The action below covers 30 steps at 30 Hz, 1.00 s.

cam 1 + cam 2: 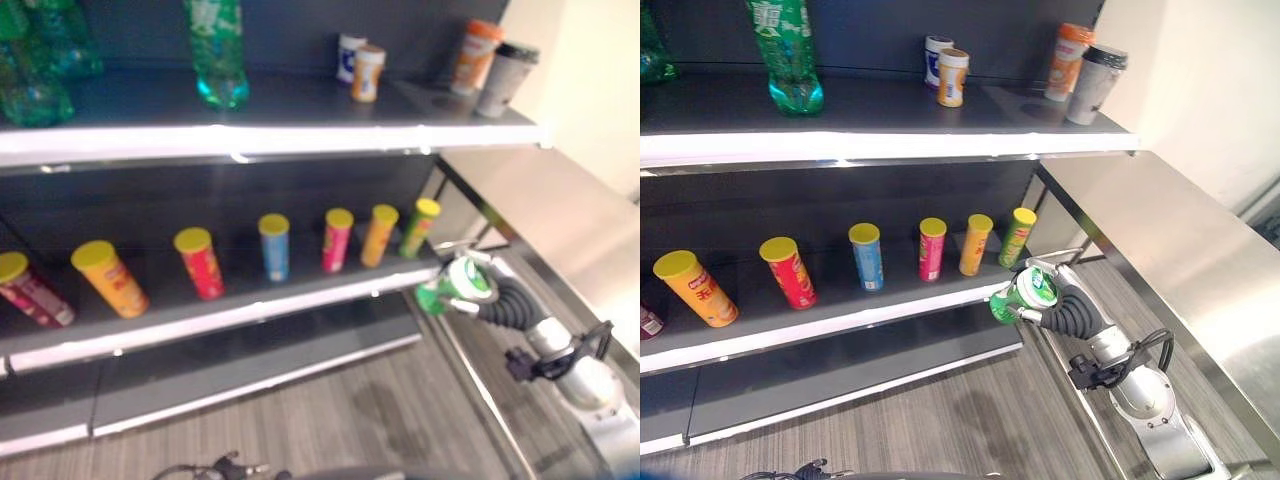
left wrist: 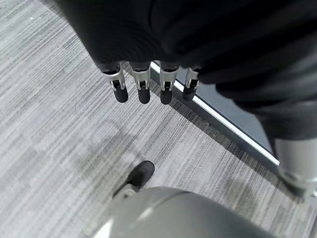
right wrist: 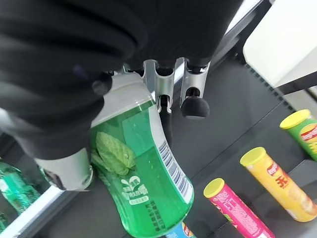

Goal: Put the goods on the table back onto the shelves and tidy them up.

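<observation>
Green container (image 1: 1023, 295) curled in right hand (image 1: 1065, 312) at 4 o'clock, just off middle shelf (image 1: 840, 322) end | rigid, light-looking, smooth plastic (could slip); hold mid-body | left hand (image 2: 148, 87) hangs over floor, fingers relaxed, holding nothing

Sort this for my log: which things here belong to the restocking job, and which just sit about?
Job:
green bottle, held in right hand
middle shelf

Sitting about:
yellow-lidded tubes
upright green bottle
top-shelf cups
left hand, idle
</observation>
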### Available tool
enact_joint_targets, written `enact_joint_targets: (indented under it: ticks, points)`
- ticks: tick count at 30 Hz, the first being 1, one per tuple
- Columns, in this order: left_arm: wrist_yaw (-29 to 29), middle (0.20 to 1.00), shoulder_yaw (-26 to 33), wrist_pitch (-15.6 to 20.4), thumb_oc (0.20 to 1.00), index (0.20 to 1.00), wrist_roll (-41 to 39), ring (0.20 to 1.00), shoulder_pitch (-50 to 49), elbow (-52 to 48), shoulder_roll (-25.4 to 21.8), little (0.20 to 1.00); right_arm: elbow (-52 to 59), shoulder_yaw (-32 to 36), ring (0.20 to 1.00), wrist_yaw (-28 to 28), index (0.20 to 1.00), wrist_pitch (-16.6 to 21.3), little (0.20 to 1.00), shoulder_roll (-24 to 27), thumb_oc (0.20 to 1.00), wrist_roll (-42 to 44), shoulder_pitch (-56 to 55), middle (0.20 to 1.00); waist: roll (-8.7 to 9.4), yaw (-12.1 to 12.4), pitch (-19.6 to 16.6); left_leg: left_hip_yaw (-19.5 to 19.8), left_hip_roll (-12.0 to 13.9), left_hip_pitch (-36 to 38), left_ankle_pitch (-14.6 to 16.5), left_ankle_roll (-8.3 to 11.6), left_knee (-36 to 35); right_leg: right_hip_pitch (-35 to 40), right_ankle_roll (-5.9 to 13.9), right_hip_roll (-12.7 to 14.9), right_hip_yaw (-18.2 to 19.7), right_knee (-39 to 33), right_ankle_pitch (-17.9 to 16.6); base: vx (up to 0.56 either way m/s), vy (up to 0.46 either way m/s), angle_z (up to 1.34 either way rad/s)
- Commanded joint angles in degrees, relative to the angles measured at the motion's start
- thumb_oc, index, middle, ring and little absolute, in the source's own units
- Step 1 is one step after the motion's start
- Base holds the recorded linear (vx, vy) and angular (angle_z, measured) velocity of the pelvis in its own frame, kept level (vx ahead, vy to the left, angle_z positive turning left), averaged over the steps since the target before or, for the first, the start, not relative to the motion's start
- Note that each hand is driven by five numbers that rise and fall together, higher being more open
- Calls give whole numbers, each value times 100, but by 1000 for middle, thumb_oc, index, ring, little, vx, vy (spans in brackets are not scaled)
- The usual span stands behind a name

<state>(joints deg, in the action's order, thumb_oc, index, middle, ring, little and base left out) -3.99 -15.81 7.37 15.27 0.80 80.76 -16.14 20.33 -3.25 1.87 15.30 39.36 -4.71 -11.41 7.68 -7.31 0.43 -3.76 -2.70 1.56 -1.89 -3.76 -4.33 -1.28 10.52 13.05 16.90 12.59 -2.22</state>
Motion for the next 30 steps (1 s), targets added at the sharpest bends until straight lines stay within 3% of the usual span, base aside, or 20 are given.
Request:
enact_joint_targets:
  ticks: [1, 2, 3, 4, 5, 7, 8, 10, 11, 15, 18, 20, 21, 22, 27, 28, 30]
  points:
    - [34, 1000, 185, -42, 1000, 1000, 156, 1000, -145, -52, -53, 1000, -29, 160, 200, -325, 200, 70, 200, -157, 200, -112, 600, 200, -178, 317, 405, -81, 443, 185, 338, 299, -67, -262, -408, 370, -614, 994, -1051, 42, 305, -1]
    - [23, 1000, 217, -70, 1000, 1000, 166, 1000, -166, -47, -68, 1000, -28, 103, 200, -329, 200, 74, 200, -196, 200, -113, 628, 200, -203, 345, 443, -138, 502, 242, 369, 303, -67, -360, -389, 413, -907, 1109, -942, 23, 226, -32]
    - [23, 1000, 222, -71, 1000, 1000, 167, 1000, -166, -48, -69, 1000, -33, 96, 200, -331, 200, 76, 200, -197, 200, -114, 636, 200, -203, 324, 448, -120, 508, 244, 370, 309, -67, -351, -395, 412, -930, 1121, -928, 52, 60, -57]
    - [47, 1000, 275, -89, 1000, 1000, 186, 1000, -212, -44, -67, 1000, -1, 104, 200, -335, 200, 103, 200, -209, 200, -96, 600, 200, -222, 341, 441, -127, 520, 294, 412, 301, -67, -475, -413, 292, -1134, 1099, -666, 104, 28, -53]
    - [76, 1000, 299, -83, 1000, 1000, 199, 1000, -250, -40, -61, 1000, 14, 134, 200, -314, 200, 102, 200, -203, 200, -80, 521, 200, -222, 300, 407, -58, 509, 314, 464, 318, -67, -515, -415, 64, -1245, 970, -392, 169, 36, -32]
    - [107, 1000, 294, -51, 1000, 1000, 232, 1000, -296, -24, -20, 1000, 29, 284, 200, -282, 200, 117, 200, -138, 200, -50, 379, 200, -217, 157, 410, 73, 447, 414, 552, 346, -67, -680, -394, -668, -1251, 494, 177, 230, -11, -9]
    - [129, 1000, 261, -36, 1000, 1000, 228, 1000, -304, 4, 21, 1000, 52, 368, 200, -300, 200, 139, 200, -56, 200, 30, 366, 200, -161, 83, 439, 169, 319, 498, 643, 354, -67, -786, -287, -1091, -1202, -231, 29, 260, -19, 11]
    - [201, 1000, -10, 5, 1000, 1000, 522, 1000, -283, -22, 38, 1000, 60, 463, 200, -357, 200, 200, 200, 86, 200, -12, 357, 200, -47, -12, 398, 337, 184, 603, 774, 352, -67, -614, -270, -1331, -991, -1008, -123, 347, -76, 47]
    - [189, 1000, 51, -8, 1000, 1000, 521, 1000, -263, 40, 75, 1000, 188, 408, 200, -307, 200, 215, 200, 58, 200, 33, 259, 200, -34, -58, 279, 332, 208, 698, 860, 353, -67, -475, -387, -1375, -796, -988, -109, 303, -96, 89]
    - [70, 1000, 58, -17, 1000, 1000, 489, 1000, -263, 21, 166, 1000, 327, 478, 200, -298, 200, 339, 200, 143, 200, 126, 214, 200, -153, -115, 169, 401, 454, 802, 1049, 442, 176, -404, -538, -1503, -773, -926, 7, 306, -155, 49]
    - [48, 1000, 52, -28, 1000, 1000, 422, 1000, -260, -3, 214, 1000, 381, 415, 200, -253, 200, 354, 200, 204, 200, 243, 368, 200, -174, -130, 174, 424, 564, 586, 1299, 516, 928, -284, -639, -1534, -784, -942, 119, 158, -112, 4]
    - [-24, 1000, 29, -39, 1000, 1000, 356, 1000, -158, -65, 200, 1000, 418, 269, 200, -218, 200, 348, 200, 296, 200, 298, 485, 200, -118, -37, 293, 475, 497, 75, 1020, 636, 2046, -53, -762, -1494, -764, -1091, 77, 104, -96, 4]
    - [-24, 1000, 31, -41, 1000, 1000, 354, 1000, -154, -66, 199, 1000, 410, 264, 200, -220, 200, 350, 200, 295, 200, 297, 496, 200, -121, -47, 297, 485, 499, 33, 1044, 637, 2116, -55, -761, -1495, -771, -1103, 66, 73, -42, -1]
    - [-128, 1000, 46, -17, 1000, 1000, 303, 1000, -87, -165, 155, 1000, 390, 179, 200, -221, 200, 362, 200, 371, 200, 324, 527, 200, -63, 50, 356, 569, 486, -259, 863, 668, 2457, 87, -785, -1420, -748, -1227, 69, 46, -16, -3]
    - [-138, 1000, 83, 22, 1000, 1000, 150, 1000, -109, -176, 170, 1000, 403, 234, 200, -297, 200, 384, 200, 468, 200, 356, 565, 200, 51, 144, 331, 502, 684, -403, 826, 670, 1512, 189, -686, -1173, -799, -1368, 63, 86, 55, 2]
    - [-104, 1000, 41, 25, 1000, 1000, 176, 1000, -112, -137, 199, 1000, 471, 295, 200, -306, 200, 390, 200, 502, 200, 316, 587, 200, 19, 164, 318, 425, 804, -474, 622, 694, 1113, 227, -657, -1134, -943, -1420, 98, 35, 69, 4]
    - [-119, 1000, 63, 51, 1000, 1000, 137, 1000, -202, -128, 208, 1000, 490, 389, 200, -361, 200, 375, 200, 481, 200, 303, 517, 200, -54, 184, 271, 391, 840, -408, 348, 772, 625, 291, -620, -1152, -835, -1527, 121, 85, 135, 5]
